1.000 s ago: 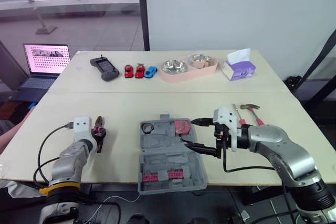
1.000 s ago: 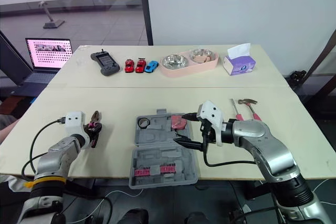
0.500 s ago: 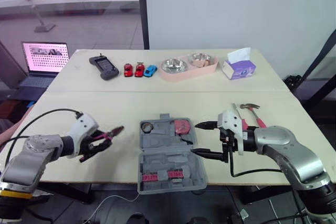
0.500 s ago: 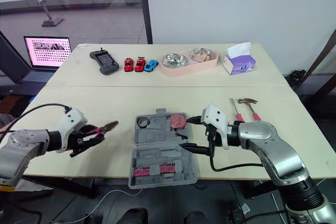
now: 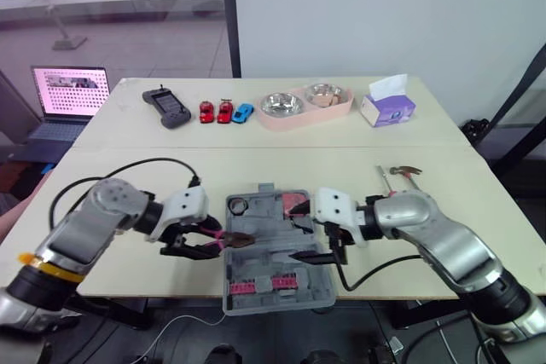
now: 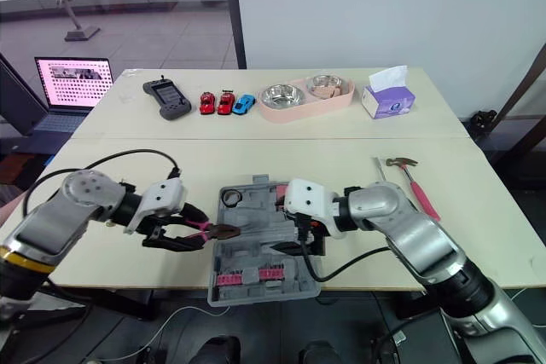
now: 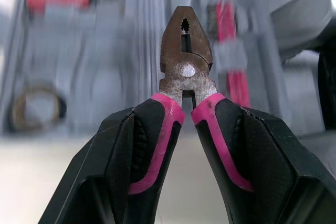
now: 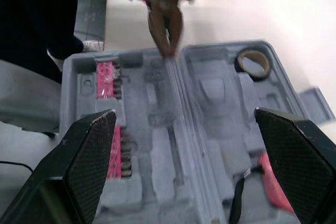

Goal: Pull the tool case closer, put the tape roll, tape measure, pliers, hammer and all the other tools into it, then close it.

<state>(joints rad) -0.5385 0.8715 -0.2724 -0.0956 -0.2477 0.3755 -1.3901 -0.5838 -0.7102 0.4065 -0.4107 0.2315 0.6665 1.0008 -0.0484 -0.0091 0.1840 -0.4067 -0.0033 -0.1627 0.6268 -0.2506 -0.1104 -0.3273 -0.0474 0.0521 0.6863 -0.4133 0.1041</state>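
The grey tool case [image 5: 256, 296] lies open near the table's front edge. In its far half sit the tape roll [image 5: 239, 206] and the red tape measure [image 5: 296, 204]. My left gripper [image 5: 198, 240] is shut on the pink handles of the pliers [image 5: 235, 240], whose nose reaches over the case's left edge; the left wrist view shows the pliers [image 7: 185, 61] above the moulded slots. My right gripper [image 5: 300, 233] hangs open over the case's right side, nothing between its fingers [image 8: 89, 150]. The hammer [image 6: 409, 178] lies on the table to the right.
A thin screwdriver [image 6: 378, 168] lies beside the hammer. At the back stand a handheld device [image 5: 168, 108], three toy cars [image 5: 223, 112], a pink tray [image 5: 341, 112] with two steel bowls and a tissue box [image 5: 388, 108]. A laptop [image 5: 68, 91] sits off the table's left.
My left gripper has carried the pliers rightward from the table's left part to the case's left edge. My right gripper has moved left, further over the case.
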